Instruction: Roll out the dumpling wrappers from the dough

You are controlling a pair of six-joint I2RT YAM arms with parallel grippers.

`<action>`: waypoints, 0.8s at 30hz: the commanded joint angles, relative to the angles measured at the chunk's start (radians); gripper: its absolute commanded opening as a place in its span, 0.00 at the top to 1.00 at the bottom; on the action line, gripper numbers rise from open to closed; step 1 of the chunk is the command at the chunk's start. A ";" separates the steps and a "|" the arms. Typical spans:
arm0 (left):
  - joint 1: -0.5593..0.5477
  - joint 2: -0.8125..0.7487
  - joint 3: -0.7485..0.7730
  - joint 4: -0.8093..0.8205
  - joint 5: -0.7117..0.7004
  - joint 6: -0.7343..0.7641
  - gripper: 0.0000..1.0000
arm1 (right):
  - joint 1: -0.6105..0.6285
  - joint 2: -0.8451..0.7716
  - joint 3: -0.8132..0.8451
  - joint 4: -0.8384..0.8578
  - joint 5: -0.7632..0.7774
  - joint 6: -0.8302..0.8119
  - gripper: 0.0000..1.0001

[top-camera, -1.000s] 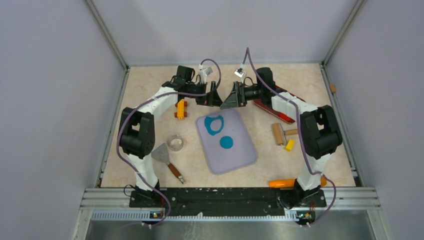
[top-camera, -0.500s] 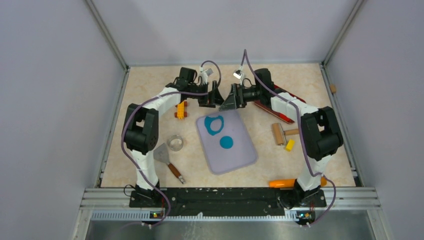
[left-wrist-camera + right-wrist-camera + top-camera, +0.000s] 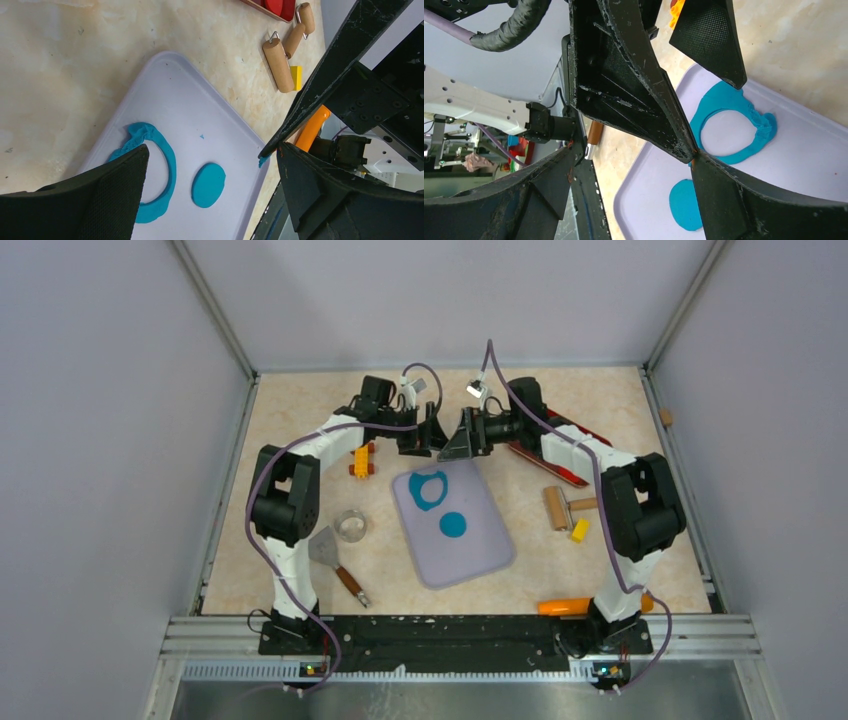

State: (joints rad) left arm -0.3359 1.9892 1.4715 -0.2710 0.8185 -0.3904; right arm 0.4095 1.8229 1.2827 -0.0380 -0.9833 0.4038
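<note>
No readable text, label or number anywhere.

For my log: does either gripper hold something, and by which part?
Nothing is held. The left gripper and right gripper are open; the dough lies on the mat.

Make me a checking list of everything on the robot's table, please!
Surface: beige table with a lavender mat on it.
Job's things: dough ring with its middle cut out and one round dumpling wrapper, both on the mat.
Clutter: wooden roller, yellow block, red tray, clear cup, scraper, toy bricks, orange tool.
Grippers: left gripper and right gripper both open, tips nearly touching.
Cables: purple cables looping by the grippers.
Surroundings: grey walls, metal frame.
</note>
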 commanded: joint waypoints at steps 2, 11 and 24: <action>0.003 -0.001 0.021 0.058 0.024 -0.003 0.01 | 0.006 -0.020 0.038 0.068 -0.024 0.010 0.15; -0.001 -0.006 0.010 0.101 0.112 -0.044 0.01 | 0.006 0.006 0.060 0.080 -0.018 0.022 0.15; 0.013 0.020 0.005 -0.038 -0.145 -0.024 0.01 | 0.009 -0.003 0.070 0.075 -0.033 0.007 0.15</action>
State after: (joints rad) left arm -0.3359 1.9919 1.4715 -0.2596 0.8345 -0.4175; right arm 0.4099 1.8343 1.3052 0.0021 -0.9867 0.4225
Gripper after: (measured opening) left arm 0.991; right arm 0.851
